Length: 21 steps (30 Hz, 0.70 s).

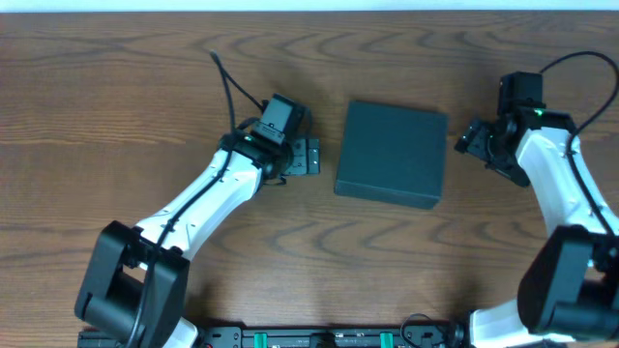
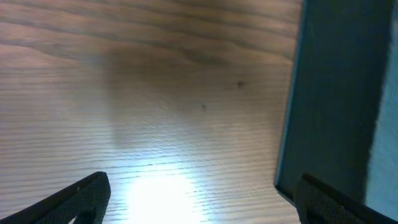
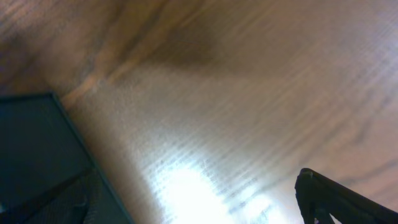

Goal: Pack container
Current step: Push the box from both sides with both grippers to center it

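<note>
The container (image 1: 392, 153) is a dark teal-black square box, lid shut, lying flat at the middle of the table. My left gripper (image 1: 308, 157) is open and empty just left of the box's left edge; in the left wrist view the box (image 2: 339, 99) fills the right side and my fingers (image 2: 202, 199) straddle bare wood. My right gripper (image 1: 468, 140) is open and empty just right of the box's right edge; in the right wrist view the box (image 3: 37, 155) shows at the lower left, next to my fingers (image 3: 199, 202). No snack packets are in view.
The wooden table (image 1: 145, 106) stretches around the box. A black cable (image 1: 230, 92) runs from the left arm toward the back. The arm bases stand at the front edge.
</note>
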### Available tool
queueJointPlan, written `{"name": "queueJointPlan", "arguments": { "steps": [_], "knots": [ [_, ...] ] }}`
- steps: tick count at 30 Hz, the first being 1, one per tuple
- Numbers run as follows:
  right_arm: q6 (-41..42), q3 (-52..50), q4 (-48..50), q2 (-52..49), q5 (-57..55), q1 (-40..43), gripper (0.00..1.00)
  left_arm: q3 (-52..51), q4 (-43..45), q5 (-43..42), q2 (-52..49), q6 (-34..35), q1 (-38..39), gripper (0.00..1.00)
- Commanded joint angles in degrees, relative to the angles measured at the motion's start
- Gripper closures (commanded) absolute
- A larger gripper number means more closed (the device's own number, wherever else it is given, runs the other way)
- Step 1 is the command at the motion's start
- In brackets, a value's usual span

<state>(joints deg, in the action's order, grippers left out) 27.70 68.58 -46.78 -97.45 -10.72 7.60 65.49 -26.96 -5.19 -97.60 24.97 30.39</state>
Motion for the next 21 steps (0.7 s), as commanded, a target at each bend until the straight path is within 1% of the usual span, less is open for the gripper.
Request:
{"name": "queueJointPlan", "arguments": {
  "steps": [1, 9, 13, 21],
  "knots": [
    [-1.64, -0.02, 1.31, -2.56, 0.57, 0.26, 0.01, 0.28, 0.15, -1.20, -0.83, -1.22, 1.75, 0.05],
    [-1.64, -0.02, 4.63, -8.11, 2.62, -0.15, 0.01, 0.28, 0.11, 0.09, -2.16, -1.20, 4.46, 0.05],
    [-1.95, -0.02, 7.15, -8.52, 4.20, -1.57, 0.01, 0.28, -0.22, 3.15, -2.16, -1.20, 4.46, 0.05],
    [-4.37, -0.02, 11.93, -8.63, 12.52, -5.14, 0.01, 0.28, -3.17, 3.19, -2.16, -0.52, 4.52, 0.05]
  ]
}}
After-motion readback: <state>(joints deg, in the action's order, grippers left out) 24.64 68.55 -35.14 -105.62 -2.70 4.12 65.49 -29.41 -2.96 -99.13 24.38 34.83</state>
